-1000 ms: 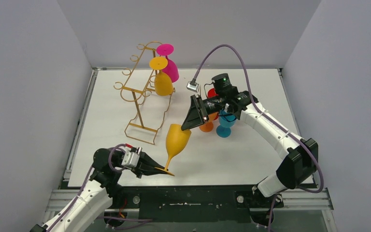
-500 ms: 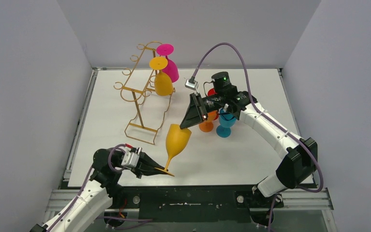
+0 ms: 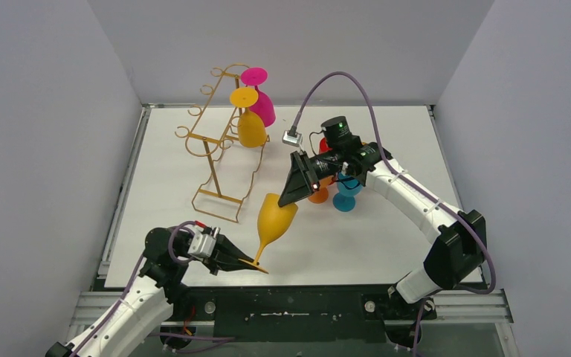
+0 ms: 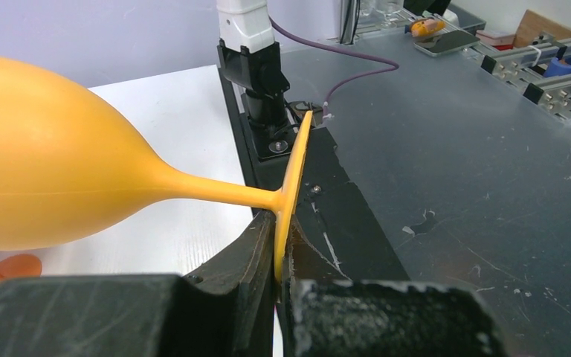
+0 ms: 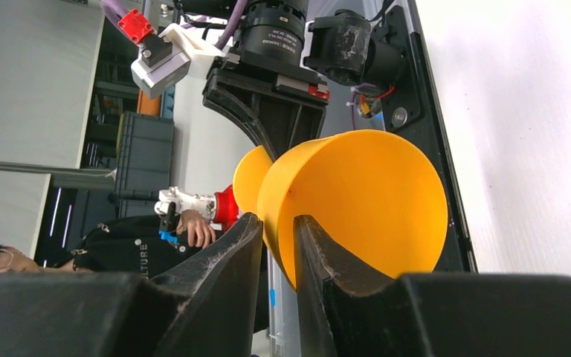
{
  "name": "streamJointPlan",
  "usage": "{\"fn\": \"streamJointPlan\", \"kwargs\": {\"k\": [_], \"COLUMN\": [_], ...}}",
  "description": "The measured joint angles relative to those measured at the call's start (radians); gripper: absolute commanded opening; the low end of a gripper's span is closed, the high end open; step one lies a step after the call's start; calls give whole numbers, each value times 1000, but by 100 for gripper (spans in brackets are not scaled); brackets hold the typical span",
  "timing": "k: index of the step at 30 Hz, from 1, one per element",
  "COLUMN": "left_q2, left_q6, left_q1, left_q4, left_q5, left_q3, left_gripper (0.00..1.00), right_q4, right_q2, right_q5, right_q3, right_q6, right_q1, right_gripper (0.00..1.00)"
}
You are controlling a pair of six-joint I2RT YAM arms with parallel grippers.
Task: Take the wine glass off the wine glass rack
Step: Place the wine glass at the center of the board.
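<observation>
A yellow-orange wine glass (image 3: 275, 219) hangs tilted over the table's front, away from the gold wine glass rack (image 3: 215, 149). My left gripper (image 3: 249, 262) is shut on the edge of its flat foot (image 4: 294, 171), the stem and bowl (image 4: 37, 186) pointing away to the left. My right gripper (image 3: 286, 199) straddles the bowl's rim (image 5: 364, 201), one finger inside and one outside, still part open around the wall. Its fingertips (image 5: 249, 230) have not yet closed on the orange wall.
A yellow glass (image 3: 251, 128) and a magenta glass (image 3: 262, 108) hang upside down on the rack. An orange glass (image 3: 317, 195), a blue one (image 3: 344, 195) and a red one (image 3: 326, 145) stand under the right arm. Grey walls enclose the table.
My right gripper has moved slightly at the bowl's rim. The glass has shifted a little to the right. The left gripper has kept its hold on the foot.
</observation>
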Motion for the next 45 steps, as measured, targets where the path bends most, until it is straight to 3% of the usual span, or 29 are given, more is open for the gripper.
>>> {"fn": "streamJointPlan", "kwargs": {"k": [4, 6, 14, 18, 21, 28, 31, 34, 42, 45], "left_q2": [11, 15, 16, 19, 18, -19, -43, -50, -53, -65], "left_q6": [0, 2, 20, 37, 55, 58, 58, 55, 47, 45], "left_q1": [-1, -1, -1, -1, -1, 2, 3, 3, 4, 5], "left_q4": [0, 0, -14, -29, -42, -142, -166, -178, -187, -203], "left_q5": [8, 9, 13, 14, 10, -65, -101, -132, -213, -249], "left_q3": [0, 0, 0, 0, 0, 0, 0, 0, 0, 0], "left_gripper": [0, 0, 0, 0, 13, 23, 37, 42, 73, 80], "right_q4": [-11, -10, 78, 130, 157, 171, 171, 171, 149, 104], "right_q2": [0, 0, -19, -42, -48, -48, -48, -55, -85, -90], "right_q5": [-15, -19, -35, -35, -35, -26, -19, -14, 50, 94], "right_q3": [0, 0, -39, -69, -77, -79, -82, -92, -98, -98], "right_q6": [-13, -13, 45, 69, 83, 91, 90, 87, 46, 13], "right_q1": [0, 0, 0, 0, 0, 2, 2, 3, 0, -2], "right_gripper": [22, 14, 0, 0, 0, 0, 0, 0, 0, 0]}}
